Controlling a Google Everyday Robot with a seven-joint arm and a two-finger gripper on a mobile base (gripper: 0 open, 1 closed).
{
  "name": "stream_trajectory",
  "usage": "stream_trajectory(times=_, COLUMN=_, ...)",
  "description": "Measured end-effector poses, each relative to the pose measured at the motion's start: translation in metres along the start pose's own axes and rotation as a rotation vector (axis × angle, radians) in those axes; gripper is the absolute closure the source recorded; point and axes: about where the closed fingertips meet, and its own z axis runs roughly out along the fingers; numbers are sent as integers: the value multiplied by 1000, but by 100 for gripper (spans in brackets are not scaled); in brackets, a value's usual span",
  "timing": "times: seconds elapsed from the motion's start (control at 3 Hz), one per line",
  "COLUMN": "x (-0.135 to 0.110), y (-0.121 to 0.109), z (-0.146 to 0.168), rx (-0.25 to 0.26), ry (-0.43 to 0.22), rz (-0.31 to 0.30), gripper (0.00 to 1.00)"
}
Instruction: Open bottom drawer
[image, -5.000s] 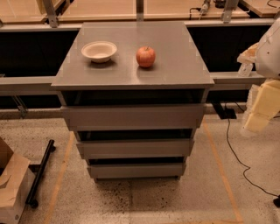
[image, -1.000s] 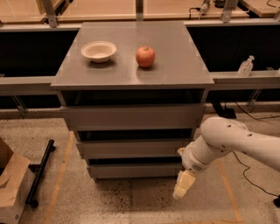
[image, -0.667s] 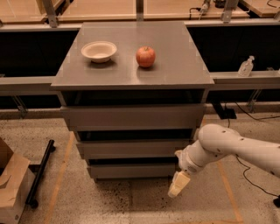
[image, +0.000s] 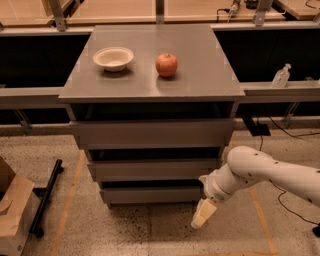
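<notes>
The bottom drawer (image: 150, 194) is the lowest flat grey front of the three-drawer grey cabinet (image: 152, 132), near the floor. It looks closed, with a dark gap above it. My gripper (image: 204, 214) hangs from the white arm (image: 260, 172) that reaches in from the right. It sits just below and in front of the drawer's right end, close to the floor. It holds nothing.
A white bowl (image: 113, 58) and a red apple (image: 167, 64) stand on the cabinet top. A cardboard box (image: 12, 210) and a black bar (image: 46, 197) lie on the floor at left. A clear bottle (image: 281, 76) stands on the right ledge. Cables run at right.
My arm has come down from the upper right to the cabinet's lower right. Over the last second the gripper has barely moved, sinking slightly near the bottom drawer's right end. The drawers have not moved.
</notes>
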Motion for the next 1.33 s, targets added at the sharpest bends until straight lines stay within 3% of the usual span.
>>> stream_trajectory(times=0.67, x=15, y=-41, z=37, rx=-3, ry=-34, rz=-34, gripper=0)
stream_trajectory(times=1.0, x=44, y=-93, z=66, rx=-16, ry=-68, rz=-18, gripper=0)
stream_trajectory(times=1.33, x=45, y=-100, z=67, rx=-10, ry=-73, rz=-12, gripper=0)
